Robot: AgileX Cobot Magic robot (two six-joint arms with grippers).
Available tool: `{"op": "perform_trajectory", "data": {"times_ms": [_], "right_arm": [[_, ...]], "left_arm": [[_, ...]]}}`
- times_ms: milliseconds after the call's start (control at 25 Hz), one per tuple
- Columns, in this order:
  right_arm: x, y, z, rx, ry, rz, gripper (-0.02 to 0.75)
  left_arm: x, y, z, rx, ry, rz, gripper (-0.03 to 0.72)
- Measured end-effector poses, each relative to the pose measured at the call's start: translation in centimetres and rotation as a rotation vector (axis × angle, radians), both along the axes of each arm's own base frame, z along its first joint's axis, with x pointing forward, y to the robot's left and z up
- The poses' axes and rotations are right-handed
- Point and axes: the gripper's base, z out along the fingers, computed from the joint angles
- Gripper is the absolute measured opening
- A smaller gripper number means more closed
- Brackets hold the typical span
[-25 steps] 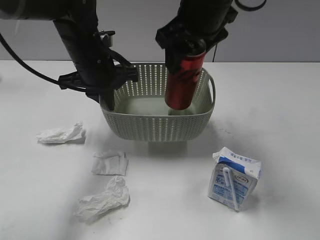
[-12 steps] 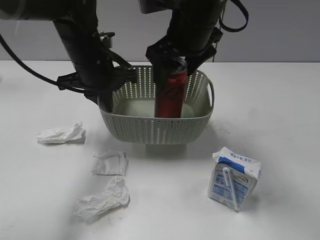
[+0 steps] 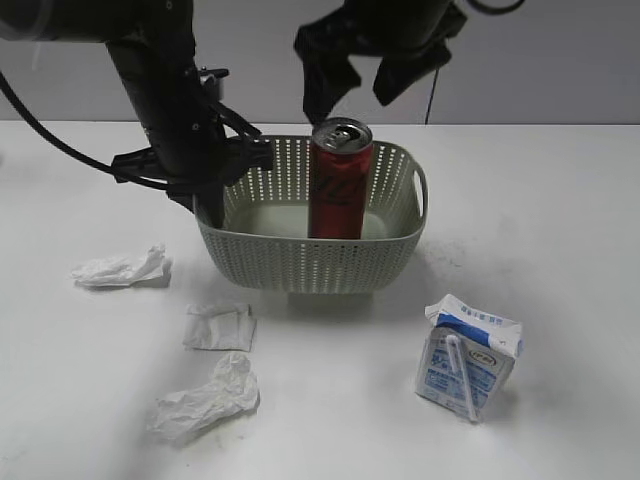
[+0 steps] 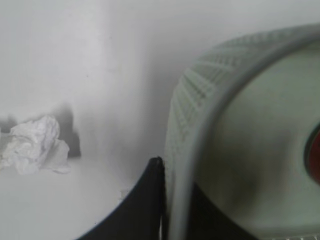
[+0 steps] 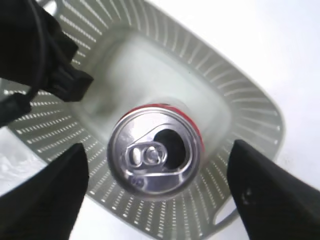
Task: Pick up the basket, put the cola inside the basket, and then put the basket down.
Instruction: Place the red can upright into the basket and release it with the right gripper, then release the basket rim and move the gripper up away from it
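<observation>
The pale green basket (image 3: 310, 250) hangs a little above the white table, with a shadow under it. My left gripper (image 3: 210, 205) is shut on the basket's left rim; in the left wrist view the gripper (image 4: 175, 176) has one finger outside and one inside the basket wall (image 4: 200, 100). The red cola (image 3: 338, 190) stands upright inside the basket, with its silver top showing. My right gripper (image 3: 353, 98) is open and empty just above the can. In the right wrist view my right gripper (image 5: 156, 150) has its fingers spread either side of the cola (image 5: 152, 157), over the basket (image 5: 235, 115). A red edge of the cola (image 4: 315, 155) shows in the left wrist view.
A blue-and-white carton (image 3: 468, 355) with a straw stands at the front right. Three crumpled tissues lie at the front left: one (image 3: 125, 268) near the basket, one (image 3: 220, 327) flat, one (image 3: 205, 400) nearest. The first tissue (image 4: 32, 147) also shows in the left wrist view.
My right gripper lowered the cola into the basket, opened, let it go and rose. The can now stands on its own. The left gripper still holds the basket.
</observation>
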Motion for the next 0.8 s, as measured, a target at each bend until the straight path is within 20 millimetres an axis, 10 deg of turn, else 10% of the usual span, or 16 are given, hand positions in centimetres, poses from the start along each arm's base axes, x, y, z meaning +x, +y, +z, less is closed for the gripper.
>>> {"op": "perform_trajectory", "data": {"times_ms": [240, 520, 800], "right_arm": [[0.7, -5.0, 4.4, 0.068, -0.072, -0.126, 0.646], [3.4, -14.8, 1.6, 0.005, 0.022, -0.374, 0.610], [-2.2, -19.0, 0.1, -0.055, 0.117, -0.415, 0.596]], "left_arm": [[-0.1, -0.1, 0.0, -0.010, 0.016, 0.004, 0.002], [-0.4, -0.2, 0.0, -0.021, 0.047, 0.007, 0.002], [-0.3, -0.2, 0.0, -0.024, 0.042, 0.009, 0.002]]}}
